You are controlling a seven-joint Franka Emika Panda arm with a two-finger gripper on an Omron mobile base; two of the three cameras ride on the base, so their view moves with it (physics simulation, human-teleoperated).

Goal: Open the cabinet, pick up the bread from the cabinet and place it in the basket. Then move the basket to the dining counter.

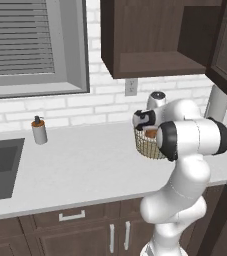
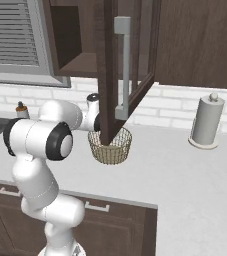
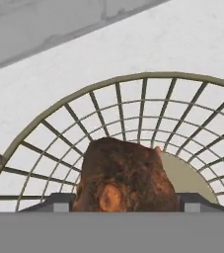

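Gripper (image 3: 123,205) jaws closed on small golden-brown bread lump (image 3: 126,175), held above round tan wire mesh basket (image 3: 59,128) on grey worktop (image 1: 85,160). Dark brown wall cabinet (image 2: 107,75) door open.

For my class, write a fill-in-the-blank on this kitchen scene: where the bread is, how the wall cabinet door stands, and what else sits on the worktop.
1. The golden-brown bread lump sits between the pincer fingers, above the round tan wire ____.
2. The dark brown wall cabinet door stands ____.
3. A grey paper towel roll stands to the basket's ____ in the right base view.
4. A small soap dispenser stands near the ____.

Missing words: basket; open; right; sink
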